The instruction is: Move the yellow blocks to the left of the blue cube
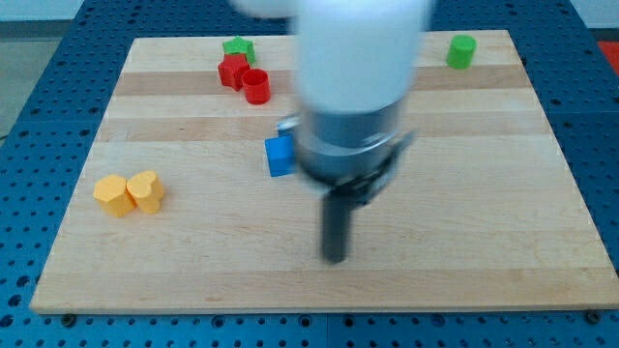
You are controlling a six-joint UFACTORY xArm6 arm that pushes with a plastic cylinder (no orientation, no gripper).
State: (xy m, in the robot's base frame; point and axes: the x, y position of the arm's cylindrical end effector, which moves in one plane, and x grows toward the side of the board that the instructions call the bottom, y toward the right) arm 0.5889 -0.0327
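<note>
Nearest the view's bottom stands my tip (335, 257), resting on bare wood of the board (484, 251), right of centre and well apart from every block; no claw exists on this arm, only the blurred dark rod under its pale housing, so nothing spreads or pinches. Two yellow blocks (129, 192) sit touching each other near the view's left edge, already to the left of the blue cube (280, 155), which lies just beside the arm's housing; a second blue piece behind it is mostly hidden. Those yellow pieces look small, rigid and light, likely to slide readily on smooth wood and to spin if struck off-centre; I judge a flat push through the middle of a side face safest. Red blocks (244, 77), a green star-like block (237, 46) and a green cylinder (461, 50) lie along the view's top.
</note>
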